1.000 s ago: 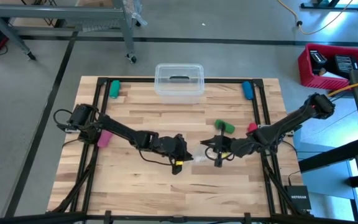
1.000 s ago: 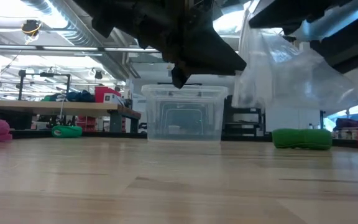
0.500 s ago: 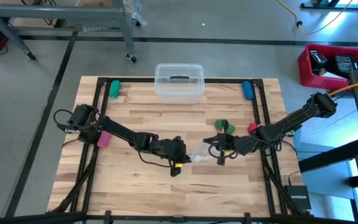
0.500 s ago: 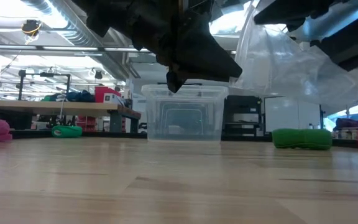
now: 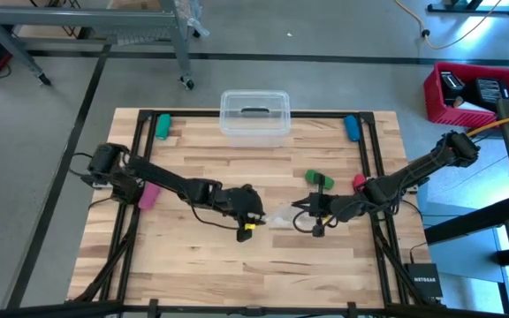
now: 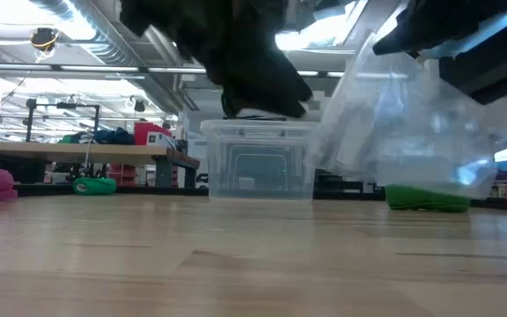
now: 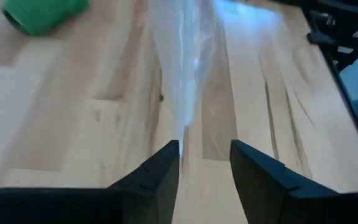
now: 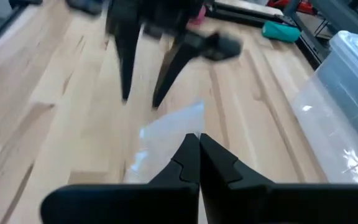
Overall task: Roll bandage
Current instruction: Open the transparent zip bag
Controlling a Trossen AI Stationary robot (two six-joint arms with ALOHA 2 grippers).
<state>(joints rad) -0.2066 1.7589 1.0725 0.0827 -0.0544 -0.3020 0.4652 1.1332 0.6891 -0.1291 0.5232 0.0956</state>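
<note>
High view: left hand (image 5: 256, 216), fingers spread, just beside the clear bag (image 5: 280, 217) pinched by the right hand (image 5: 303, 215); the green roll (image 5: 319, 180), seemingly the bandage, lies near beyond it; risk: the limp, one-sided bag could sag onto the bench (image 5: 201, 150).

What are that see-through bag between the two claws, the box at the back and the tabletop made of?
The bag looks like thin clear plastic film: it crinkles, glints, and the room shows through it. The box seems to be stiffer transparent plastic, with moulded walls and a lid. The tabletop looks like pale wood in glued strips with visible grain; the finish seems softly glossy.
</note>
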